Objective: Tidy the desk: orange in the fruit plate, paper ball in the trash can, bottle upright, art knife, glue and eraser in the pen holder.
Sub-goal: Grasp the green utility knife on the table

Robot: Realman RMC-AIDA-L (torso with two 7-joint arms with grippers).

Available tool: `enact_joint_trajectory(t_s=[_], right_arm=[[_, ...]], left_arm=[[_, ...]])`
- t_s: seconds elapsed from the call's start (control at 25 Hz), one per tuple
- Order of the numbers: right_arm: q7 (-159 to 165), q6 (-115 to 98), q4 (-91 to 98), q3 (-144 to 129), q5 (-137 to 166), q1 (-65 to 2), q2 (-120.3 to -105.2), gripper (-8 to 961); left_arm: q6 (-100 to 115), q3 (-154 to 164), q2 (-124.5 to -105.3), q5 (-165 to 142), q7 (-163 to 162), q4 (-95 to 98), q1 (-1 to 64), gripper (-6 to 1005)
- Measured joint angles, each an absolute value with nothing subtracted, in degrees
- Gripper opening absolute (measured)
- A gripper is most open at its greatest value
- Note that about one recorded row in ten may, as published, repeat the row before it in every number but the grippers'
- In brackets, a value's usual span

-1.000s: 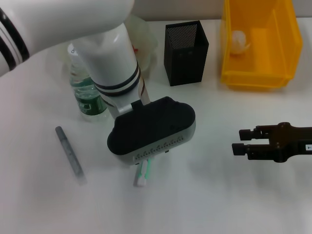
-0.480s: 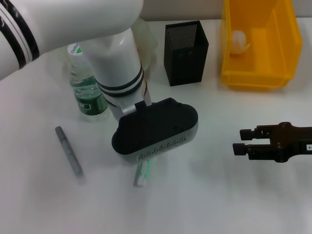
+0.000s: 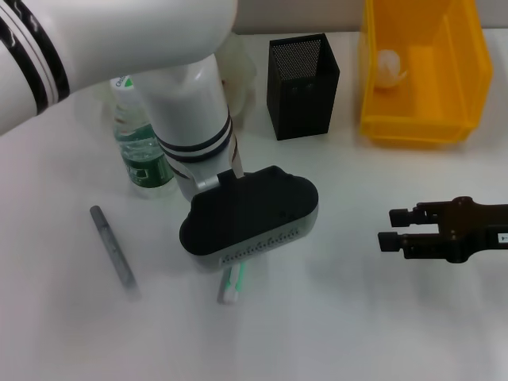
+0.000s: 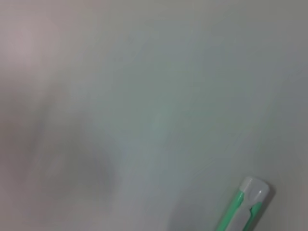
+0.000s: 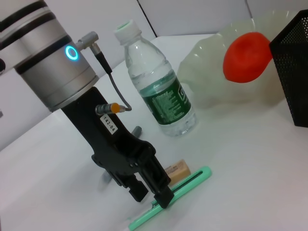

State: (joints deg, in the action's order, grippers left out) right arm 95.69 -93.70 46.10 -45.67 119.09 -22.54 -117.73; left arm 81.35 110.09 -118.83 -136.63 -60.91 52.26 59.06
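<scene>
- Only the right wrist view shows the left claw (image 5: pixel 153 192) with fingers spread over the green art knife (image 5: pixel 185 185), the eraser (image 5: pixel 176 171) beside it.
- In the head view the wrist hides this; the knife tip (image 3: pixel 231 287) shows mid-tabletop.
- The right claw (image 3: pixel 386 230) hovers released near the right edge.

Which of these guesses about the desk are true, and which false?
1. The bottle stands upright. True.
2. The orange lies loose on the table. False: it sits in the fruit plate.
3. The left gripper is down at the green art knife. True.
4. The paper ball is in the pen holder. False: it lies in the yellow trash can; the pen holder is a separate black mesh box.
5. The right gripper holds the eraser. False: it hangs empty; the eraser lies beside the left gripper.
</scene>
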Motion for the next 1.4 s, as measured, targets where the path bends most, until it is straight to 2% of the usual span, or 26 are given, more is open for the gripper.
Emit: enact_joint_trajectory(t_s=[0.28, 0.6, 1.4], right_arm=[[94.98, -93.96, 45.97, -46.17, 119.73, -22.58, -117.73, 612], [91.02, -93.9, 46.73, -46.32, 120.68, -22.03, -118.84, 608], [91.36, -94.22, 46.76, -45.89, 120.66, -22.26, -118.92, 608]], left_arm=[[80.82, 110.6, -118.83, -136.5, -60.95, 52.25, 59.07, 522], [80.61, 111.29, -119.1, -136.85, -62.26, 52.77, 59.08, 499], [79.19, 112.56, -119.09, -136.55, -62.01, 51.61, 59.29, 440]])
